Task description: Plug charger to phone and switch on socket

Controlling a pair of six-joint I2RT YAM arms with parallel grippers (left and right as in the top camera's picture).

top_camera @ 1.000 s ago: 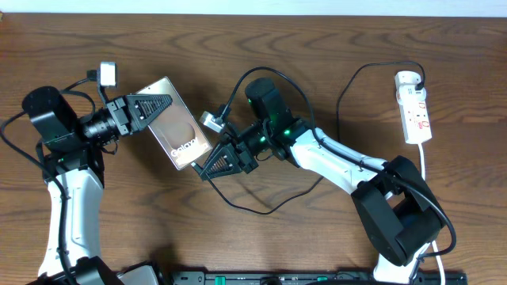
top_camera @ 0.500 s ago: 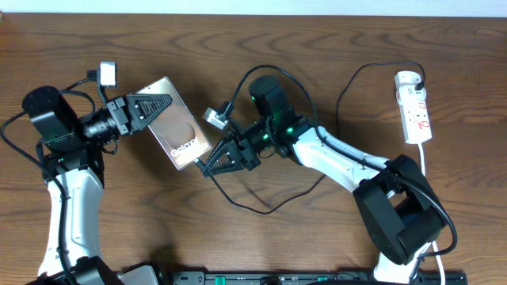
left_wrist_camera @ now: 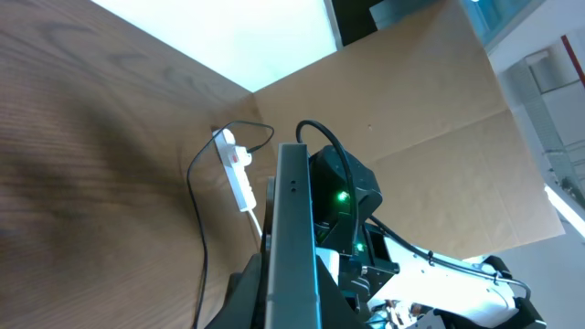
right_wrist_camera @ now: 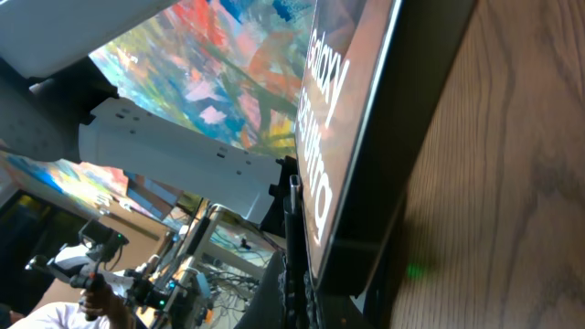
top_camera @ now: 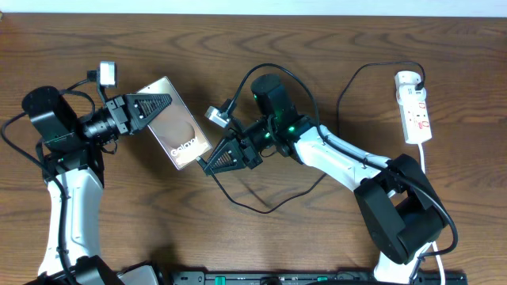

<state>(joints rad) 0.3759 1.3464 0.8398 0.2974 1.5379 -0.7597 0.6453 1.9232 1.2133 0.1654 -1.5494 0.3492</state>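
Two arms meet mid-bench [top_camera: 317, 47]: my left pincer [top_camera: 150, 108], reaching rightward, clamps the phone [top_camera: 181, 136] by its upper end; my right arm stretches leftward, elbow bent, right pincer [top_camera: 207, 166] closed on the charger [top_camera: 265, 212] plug just beside the phone's lower edge; socket [top_camera: 413, 107] lies far right

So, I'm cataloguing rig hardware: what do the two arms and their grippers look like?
The left arm and right arm both have white link shells and black joint housings. The left gripper and right gripper each carry black triangular fingers. A grey camera box sits on each wrist, trailing a thin black cable, and a green light glows on the right one.
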